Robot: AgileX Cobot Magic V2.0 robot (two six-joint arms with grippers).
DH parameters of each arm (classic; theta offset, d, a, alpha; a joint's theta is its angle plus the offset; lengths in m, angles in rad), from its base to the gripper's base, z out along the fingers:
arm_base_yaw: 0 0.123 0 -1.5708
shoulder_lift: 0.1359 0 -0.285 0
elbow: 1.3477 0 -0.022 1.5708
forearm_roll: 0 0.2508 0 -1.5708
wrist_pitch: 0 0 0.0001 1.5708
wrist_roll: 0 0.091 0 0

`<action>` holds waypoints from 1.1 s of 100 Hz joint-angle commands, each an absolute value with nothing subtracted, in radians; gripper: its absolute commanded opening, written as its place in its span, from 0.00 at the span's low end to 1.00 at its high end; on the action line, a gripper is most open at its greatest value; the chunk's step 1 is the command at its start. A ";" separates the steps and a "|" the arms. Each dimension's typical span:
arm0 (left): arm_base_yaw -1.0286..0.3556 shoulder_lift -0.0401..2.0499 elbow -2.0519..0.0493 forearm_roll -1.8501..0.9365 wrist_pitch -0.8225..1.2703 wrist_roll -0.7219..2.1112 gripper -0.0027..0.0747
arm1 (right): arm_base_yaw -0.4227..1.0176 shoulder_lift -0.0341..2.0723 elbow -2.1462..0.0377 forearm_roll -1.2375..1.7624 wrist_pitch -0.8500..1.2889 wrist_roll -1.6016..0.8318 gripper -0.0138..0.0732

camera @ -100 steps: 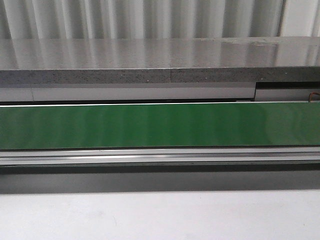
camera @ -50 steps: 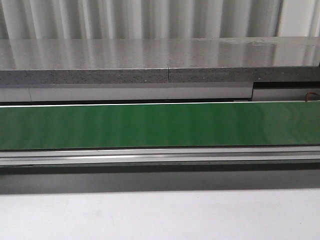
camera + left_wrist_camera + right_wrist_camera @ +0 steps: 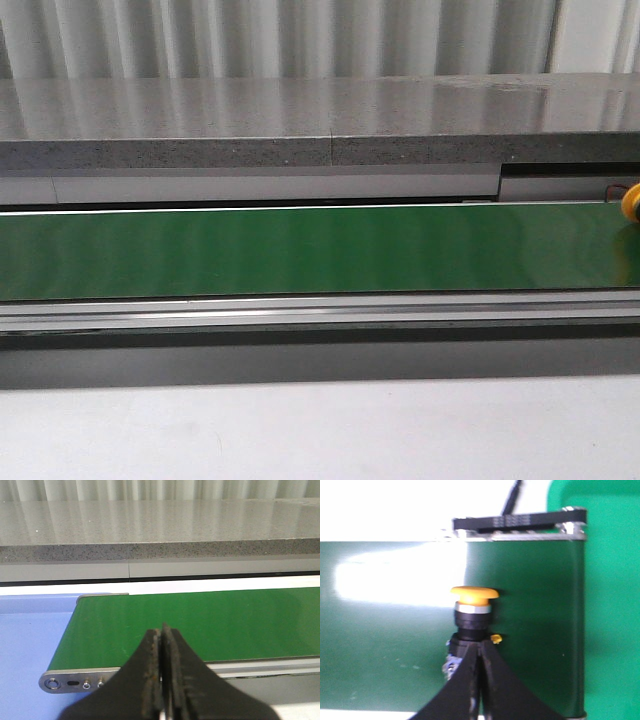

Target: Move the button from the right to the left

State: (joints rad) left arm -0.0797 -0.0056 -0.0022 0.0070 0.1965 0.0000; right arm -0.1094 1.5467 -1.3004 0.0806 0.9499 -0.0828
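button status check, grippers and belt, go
Left gripper jaws shut, empty, over belt end. Right gripper jaws closed, right behind button; grip unclear. Button just showing at right edge. Green belt bare.

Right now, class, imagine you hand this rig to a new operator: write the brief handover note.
Left end effector: shut, empty, above the left end of the green belt.
Right end effector: fingers look closed at the base of the button; whether it is actually gripping is unclear.
Button: yellow cap, over the belt's right end; only its edge shows at the right border of the front view.
Done: button reached at the right end.
Left: get it to the left end.
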 commanded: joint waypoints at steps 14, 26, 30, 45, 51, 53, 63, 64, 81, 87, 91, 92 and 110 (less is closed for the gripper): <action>-0.078 -0.039 0.023 0.006 0.120 -0.007 0.01 | 0.000 1.412 -1.254 0.080 0.892 -0.116 0.08; -0.078 -0.039 0.023 0.006 0.120 -0.007 0.01 | 0.050 1.336 -1.176 0.080 0.832 -0.119 0.08; -0.078 -0.039 0.023 0.006 0.120 -0.007 0.01 | 0.062 1.306 -1.145 0.080 0.812 -0.119 0.08; -0.078 -0.039 0.023 0.006 0.120 -0.007 0.01 | 0.077 1.195 -1.037 0.080 0.749 -0.119 0.08; -0.078 -0.039 0.023 0.006 0.120 -0.007 0.01 | 0.077 1.143 -0.988 0.080 0.725 -0.119 0.08; -0.078 -0.039 0.023 0.006 0.120 -0.007 0.01 | 0.077 1.125 -0.972 0.080 0.718 -0.119 0.08; -0.078 -0.039 0.023 0.006 0.120 -0.007 0.01 | 0.077 1.041 -0.898 0.080 0.674 -0.119 0.08; -0.078 -0.039 0.023 0.006 0.120 -0.007 0.01 | 0.077 1.029 -0.893 0.080 0.666 -0.119 0.08; -0.078 -0.039 0.023 0.033 0.122 -0.007 0.01 | 0.077 0.869 -0.766 0.081 0.580 -0.119 0.08; -0.078 -0.039 0.023 0.033 0.122 -0.007 0.01 | 0.077 0.815 -0.730 0.083 0.557 -0.119 0.08; -0.078 -0.039 0.023 0.033 0.122 -0.007 0.01 | 0.077 0.772 -0.702 0.084 0.534 -0.119 0.08; -0.078 -0.039 0.023 0.033 0.122 -0.007 0.01 | 0.077 0.757 -0.697 0.084 0.527 -0.119 0.08; -0.078 -0.039 0.023 0.033 0.120 -0.007 0.01 | 0.077 0.572 -0.573 0.084 0.428 -0.119 0.08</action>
